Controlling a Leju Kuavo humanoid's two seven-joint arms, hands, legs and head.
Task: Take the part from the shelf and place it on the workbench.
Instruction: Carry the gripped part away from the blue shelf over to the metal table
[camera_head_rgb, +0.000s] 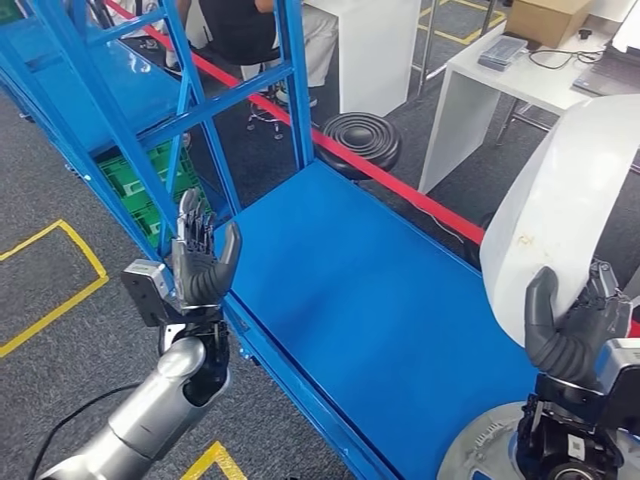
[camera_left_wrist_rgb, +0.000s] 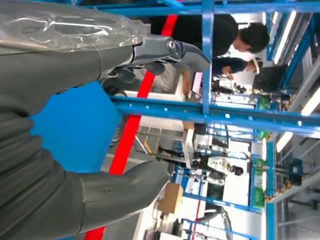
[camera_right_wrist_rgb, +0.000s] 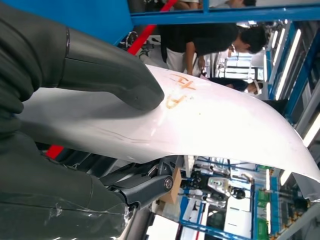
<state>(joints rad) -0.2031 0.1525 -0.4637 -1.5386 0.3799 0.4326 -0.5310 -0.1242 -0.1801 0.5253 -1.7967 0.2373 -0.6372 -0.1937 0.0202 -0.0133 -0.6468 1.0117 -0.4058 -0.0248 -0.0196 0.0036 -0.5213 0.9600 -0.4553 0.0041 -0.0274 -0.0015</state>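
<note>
Part (camera_head_rgb: 558, 200), a curved glossy white panel with orange scrawl, is gripped by the right hand (camera_head_rgb: 577, 325); left hand (camera_head_rgb: 200, 255) spread, holding nothing.

The left arm (camera_head_rgb: 143, 420) is reaching up from below, its left hand (camera_head_rgb: 202, 258) standing upright with palm facing inward, thumb apart from the straight fingers (camera_head_rgb: 192, 215) and nothing in its grasp. The right hand (camera_head_rgb: 577, 325) is gripping the white part (camera_head_rgb: 562, 200), its thumb (camera_right_wrist_rgb: 113, 67) pressing on one face while the darker fingers are bracing the other.
</note>
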